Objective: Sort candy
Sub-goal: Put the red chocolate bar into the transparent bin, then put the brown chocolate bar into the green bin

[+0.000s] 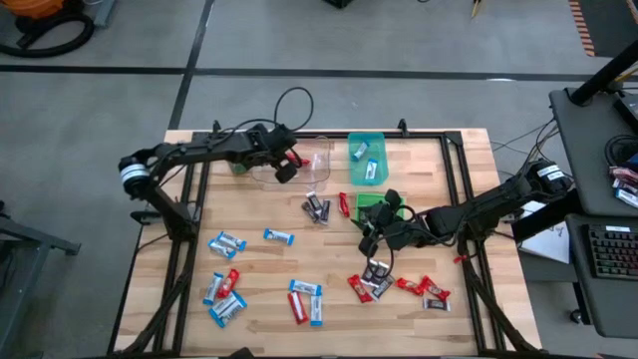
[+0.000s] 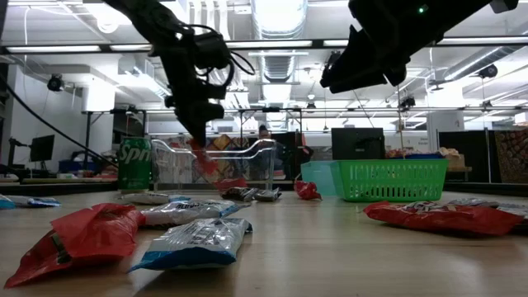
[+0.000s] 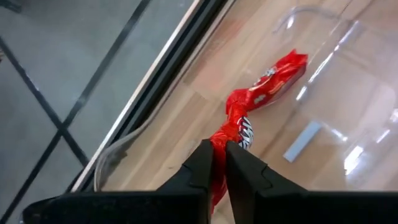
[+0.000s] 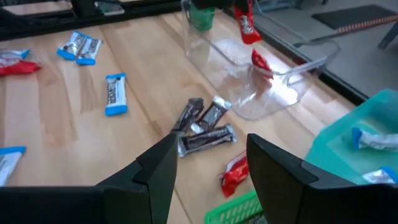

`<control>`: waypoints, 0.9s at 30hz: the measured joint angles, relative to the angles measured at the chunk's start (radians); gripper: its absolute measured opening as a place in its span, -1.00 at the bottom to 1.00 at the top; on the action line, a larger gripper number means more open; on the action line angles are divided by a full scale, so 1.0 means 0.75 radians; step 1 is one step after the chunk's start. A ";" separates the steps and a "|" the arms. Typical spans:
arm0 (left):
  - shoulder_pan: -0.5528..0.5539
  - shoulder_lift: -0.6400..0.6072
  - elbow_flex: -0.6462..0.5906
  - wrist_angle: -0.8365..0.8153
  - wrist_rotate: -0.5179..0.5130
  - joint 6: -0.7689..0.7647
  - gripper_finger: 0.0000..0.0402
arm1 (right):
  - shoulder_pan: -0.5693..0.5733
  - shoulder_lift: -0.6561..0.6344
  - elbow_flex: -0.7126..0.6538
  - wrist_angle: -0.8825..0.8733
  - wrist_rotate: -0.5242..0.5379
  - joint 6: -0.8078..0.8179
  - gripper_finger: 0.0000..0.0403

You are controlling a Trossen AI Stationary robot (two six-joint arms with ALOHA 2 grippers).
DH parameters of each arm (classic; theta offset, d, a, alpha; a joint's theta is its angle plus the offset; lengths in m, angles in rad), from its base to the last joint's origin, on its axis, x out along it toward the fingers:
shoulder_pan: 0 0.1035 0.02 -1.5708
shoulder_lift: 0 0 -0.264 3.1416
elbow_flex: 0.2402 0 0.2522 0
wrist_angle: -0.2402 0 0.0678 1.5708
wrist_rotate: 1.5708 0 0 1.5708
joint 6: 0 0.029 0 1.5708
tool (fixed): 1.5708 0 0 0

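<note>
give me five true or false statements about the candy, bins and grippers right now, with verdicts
1. The left gripper pinches a red candy bar above the clear bin. True.
2. The right gripper holds a dark candy bar. False: its jaws are open and empty above the table.
3. The teal bin holds light blue candy bars. True.
4. The clear bin is empty. False: one red candy bar already lies in it.
5. The green can stands in the green basket. False: it stands on the table beside the clear bin.
</note>
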 joint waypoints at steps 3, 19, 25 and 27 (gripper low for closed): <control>0.002 0.045 0.028 -0.017 -0.007 0.014 -0.84 | 0.000 -0.001 0.000 -0.026 -0.015 0.063 -0.10; -0.084 0.026 0.029 -0.035 -0.008 -0.037 -0.60 | 0.029 0.000 0.000 -0.234 -0.662 0.588 -0.11; -0.278 -0.033 -0.016 0.086 -0.002 -0.012 -0.60 | 0.076 0.000 0.000 -0.341 -0.805 0.845 -0.13; -0.344 -0.054 -0.043 0.148 0.020 0.004 -0.60 | 0.093 0.000 0.000 -0.381 -0.832 0.903 -0.16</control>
